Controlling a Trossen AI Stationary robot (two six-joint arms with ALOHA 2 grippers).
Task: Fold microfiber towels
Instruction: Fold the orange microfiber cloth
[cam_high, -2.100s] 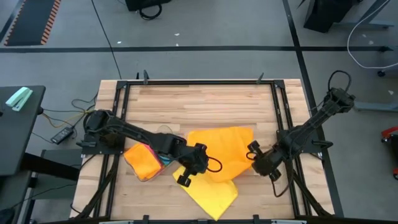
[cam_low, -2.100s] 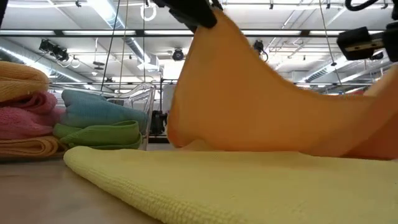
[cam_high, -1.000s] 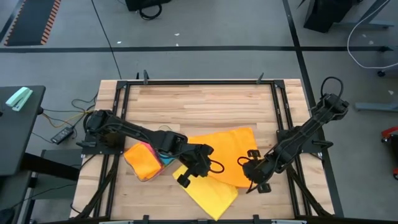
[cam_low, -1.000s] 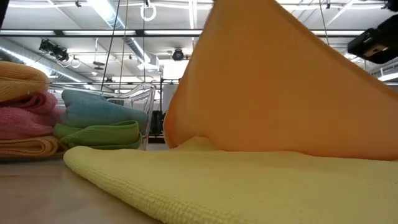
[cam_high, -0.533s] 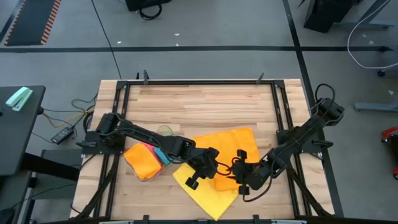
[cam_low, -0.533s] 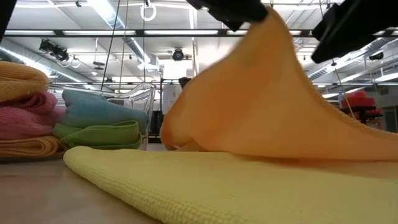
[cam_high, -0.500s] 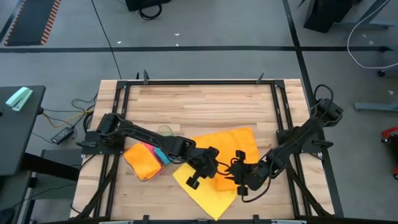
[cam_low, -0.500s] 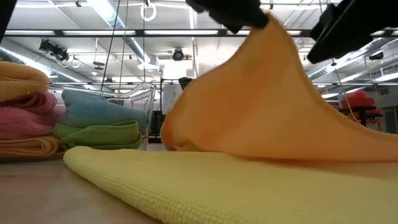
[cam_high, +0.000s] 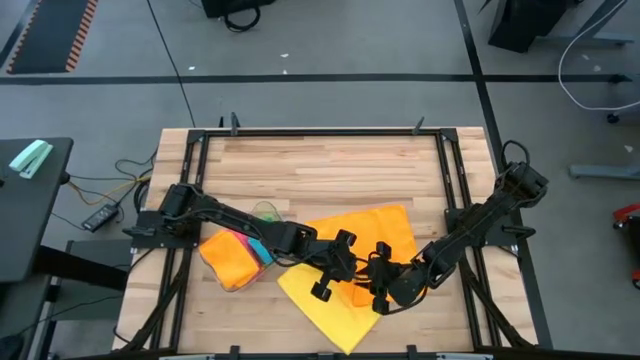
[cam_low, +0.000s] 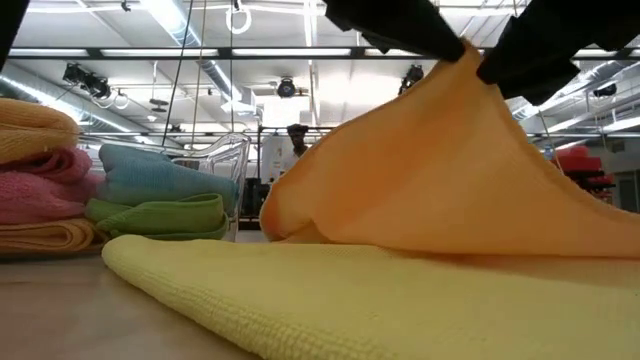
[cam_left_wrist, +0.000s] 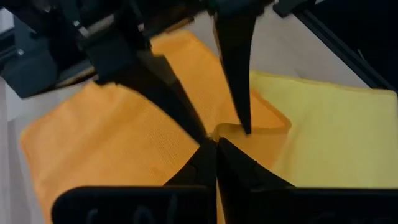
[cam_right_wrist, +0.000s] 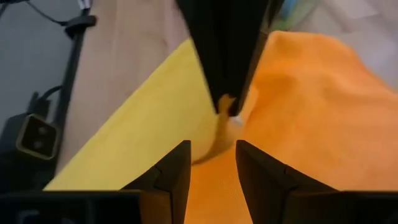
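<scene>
An orange microfiber towel (cam_high: 375, 232) lies partly over a yellow one (cam_high: 330, 310), which is spread flat near the table's front edge. One corner of the orange towel is raised into a peak (cam_low: 465, 55). My left gripper (cam_left_wrist: 216, 146) is shut on that corner. My right gripper (cam_right_wrist: 211, 148) is open and faces it from the right. Its fingers (cam_left_wrist: 239, 81) stand on either side of the same corner. My left gripper pinches the orange towel's raised corner (cam_left_wrist: 219, 133) between its two fingertips, slanting down from the table's left. The corner is lifted clear. The cloth slopes slack from it down onto the yellow towel and the table. Whether my right gripper's fingers touch the corner, I cannot tell.
A stack of folded towels (cam_high: 232, 258) in orange, pink, blue and green sits at the left in a clear plastic tray (cam_low: 232, 150). Bare wood (cam_high: 320, 170) fills the table's far half. A dark frame (cam_high: 190, 180) runs along the table's edges.
My right gripper has gone toward the table's left, tipped downward and closed in on the left gripper. My left gripper has sunk and shifted slightly right with the orange corner. The towel's peak, which stood above the low view's top, now sits lower.
</scene>
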